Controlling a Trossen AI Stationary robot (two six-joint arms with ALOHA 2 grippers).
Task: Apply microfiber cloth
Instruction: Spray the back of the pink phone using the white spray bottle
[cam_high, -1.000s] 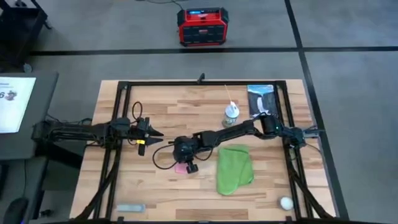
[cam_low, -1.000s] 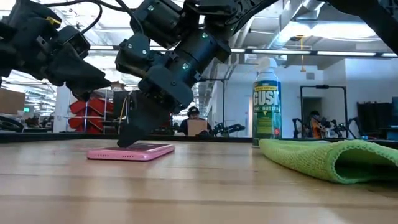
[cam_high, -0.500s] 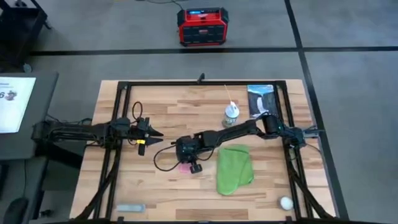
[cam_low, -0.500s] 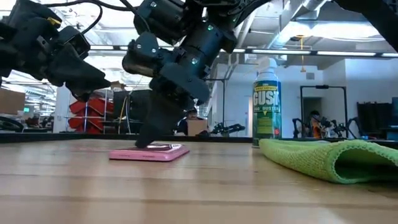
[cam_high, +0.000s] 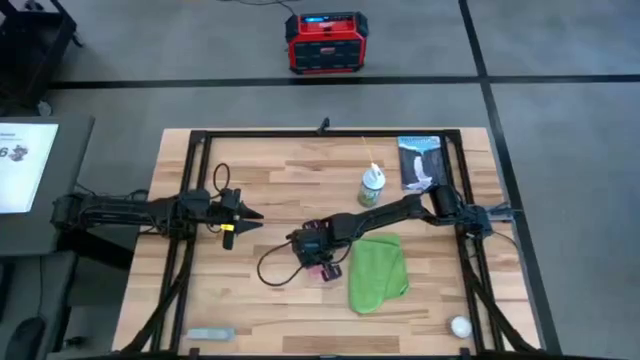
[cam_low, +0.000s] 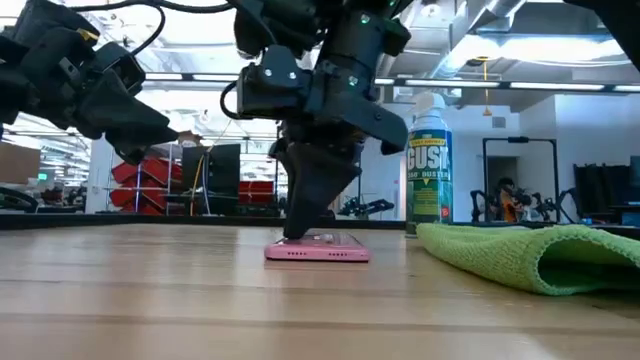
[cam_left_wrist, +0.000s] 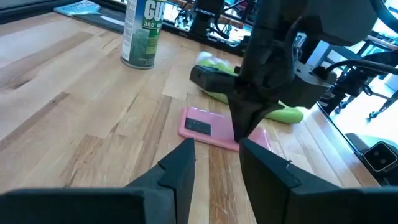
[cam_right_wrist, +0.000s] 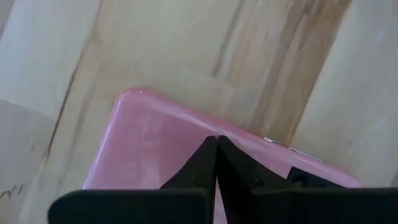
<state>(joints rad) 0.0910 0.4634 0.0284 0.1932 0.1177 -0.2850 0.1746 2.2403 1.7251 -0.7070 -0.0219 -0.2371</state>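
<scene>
The green microfiber cloth lies bunched on the table right of centre, and also shows in the low view. Just left of it a pink phone lies flat on the wood. My right gripper reaches in from the right side and stands shut with its tips on the phone. My left gripper hovers open at the table's left, pointing toward the phone, and touches nothing. My right gripper presses its shut fingertips down on the phone's top face, near the phone's left end. The fingers come from above, slanting slightly. The phone lies flat on the table under them.
A spray can stands behind the cloth, with a blue packet at the far right. A white ball sits near the front right corner and a small pale object near the front left. A red box stands on the floor beyond.
My right gripper has gone toward the table's right edge, toward the cloth, its shut tips staying on the phone. The phone has slid flat along the table with it and now lies close to the cloth. The fingers have tipped more upright.
</scene>
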